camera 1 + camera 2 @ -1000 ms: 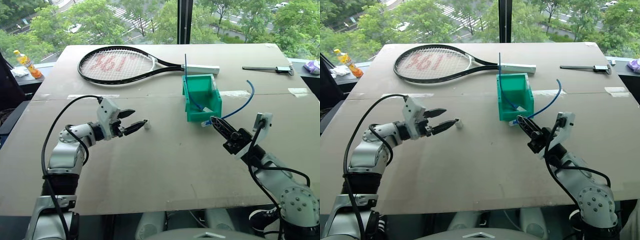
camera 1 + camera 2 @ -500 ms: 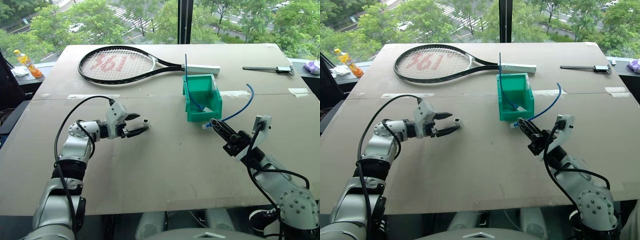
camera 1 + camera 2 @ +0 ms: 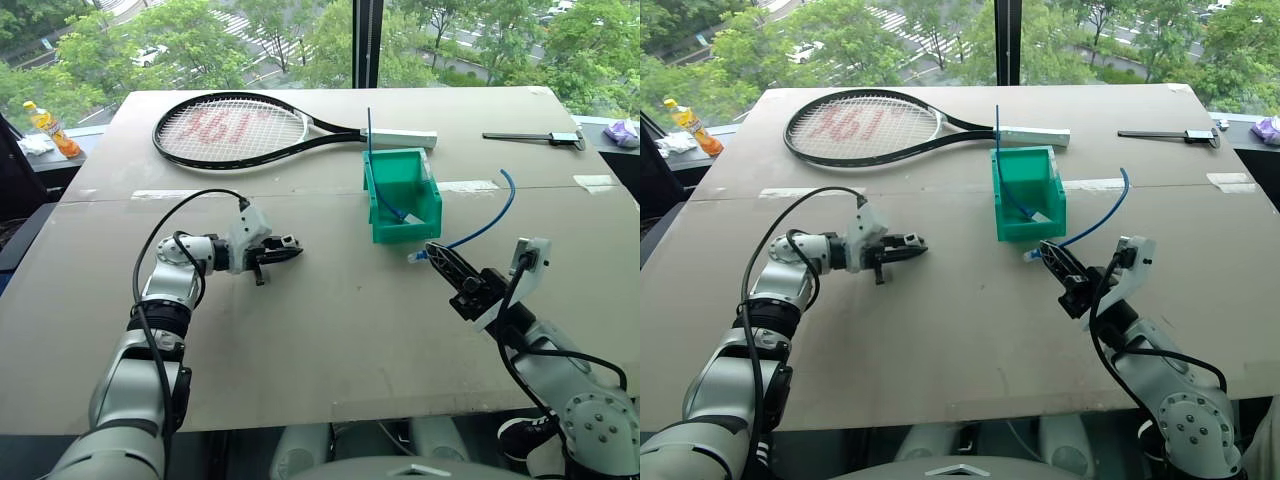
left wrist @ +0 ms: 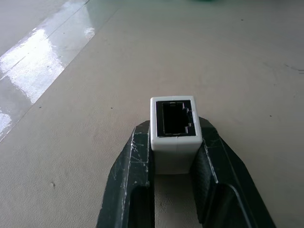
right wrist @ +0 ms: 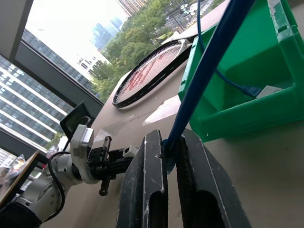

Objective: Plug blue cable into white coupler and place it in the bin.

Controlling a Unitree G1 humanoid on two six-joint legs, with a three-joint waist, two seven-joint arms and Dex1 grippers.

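The white coupler (image 4: pixel 175 151) is pinched between the two black fingers of my left gripper (image 4: pixel 174 129), its dark socket facing up toward the wrist camera. In the head views that gripper (image 3: pixel 288 248) sits low over the table, left of the middle. My right gripper (image 3: pixel 438 254) is shut on the blue cable (image 3: pixel 490 220) just behind its clear plug (image 3: pixel 414 256). The cable arcs up and to the right. In the right wrist view the cable (image 5: pixel 209 61) rises from between the fingers. The teal bin (image 3: pixel 404 157) stands just beyond the right gripper.
A stiff blue cable (image 3: pixel 370 130) stands upright in the bin. A tennis racket (image 3: pixel 230 125) lies across the back of the table. A dark tool (image 3: pixel 540 137) lies at the back right, and an orange bottle (image 3: pixel 45 122) stands off the table's left edge.
My left gripper has sunk toward the table, reached forward and closed on the white coupler. The right gripper has kept its place and its hold on the cable.
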